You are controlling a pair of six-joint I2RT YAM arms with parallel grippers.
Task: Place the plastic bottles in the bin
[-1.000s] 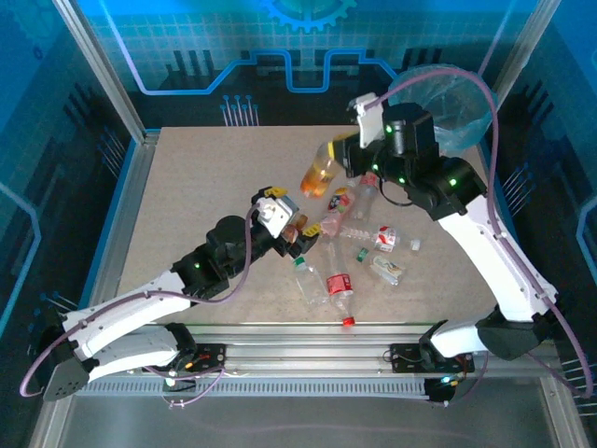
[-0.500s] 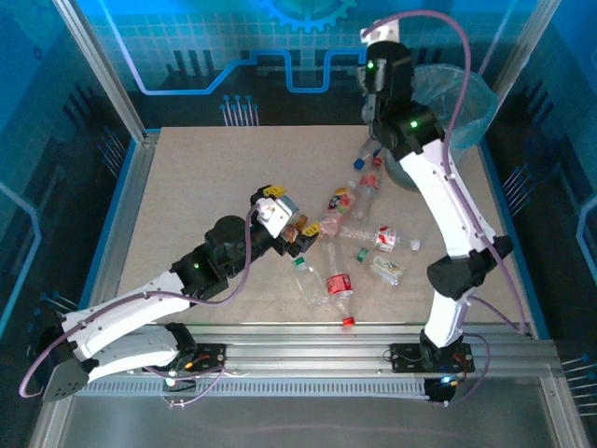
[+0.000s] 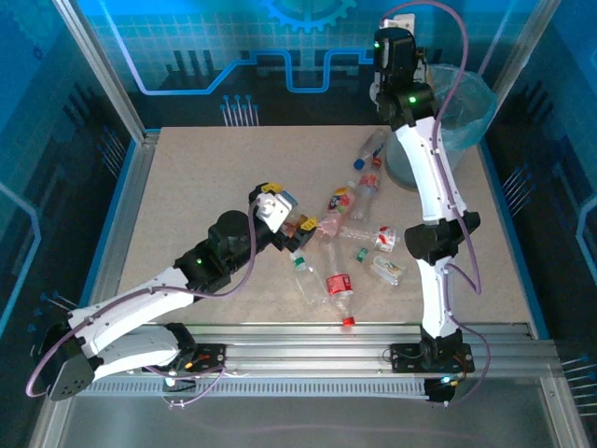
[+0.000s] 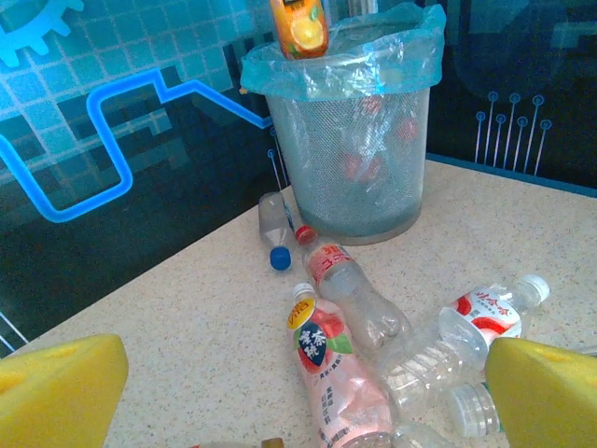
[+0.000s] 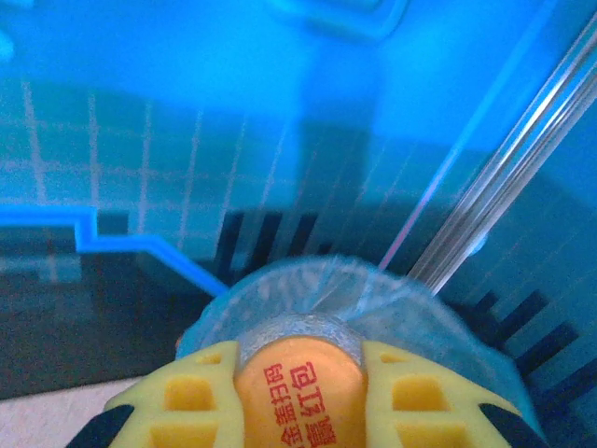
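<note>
The top external view shows the whole layout. The bin [image 3: 464, 105] stands at the far right corner of the worktop [image 3: 205, 187]. A scatter of plastic bottles [image 3: 347, 233] lies in the middle. One more bottle [image 3: 372, 146] lies just beside the bin's base. The right arm reaches far and high, putting the right gripper [image 3: 419, 71] at the bin's rim, but its fingers are too small here to read.

The right wrist view fills that in. Its two yellow fingers [image 5: 187, 392] press on either side of an orange bottle [image 5: 298, 392] with red lettering. The bin's light-blue bag lies directly beyond it.

The left wrist view shows the same orange bottle [image 4: 298, 26] from the side, hanging upright over the bin's near-left rim, above the bag's edge [image 4: 373, 65]. Through the mesh wall, red and pale shapes show inside, too blurred to name.

The left gripper [image 3: 290, 209] hovers fairly high over the near-left edge of the scatter. Its yellow fingers [image 4: 56, 390] are spread wide at the two bottom corners of its wrist view and hold nothing. Beyond them on the worktop lie:
- a pink-labelled bottle [image 4: 328, 366] with a white cap;
- a clear red-capped bottle [image 4: 359, 291] touching it;
- a blue-capped bottle [image 4: 273, 224] near the bin's base;
- a white-capped bottle [image 4: 492, 308] with a red-and-white label, to the right.
</note>
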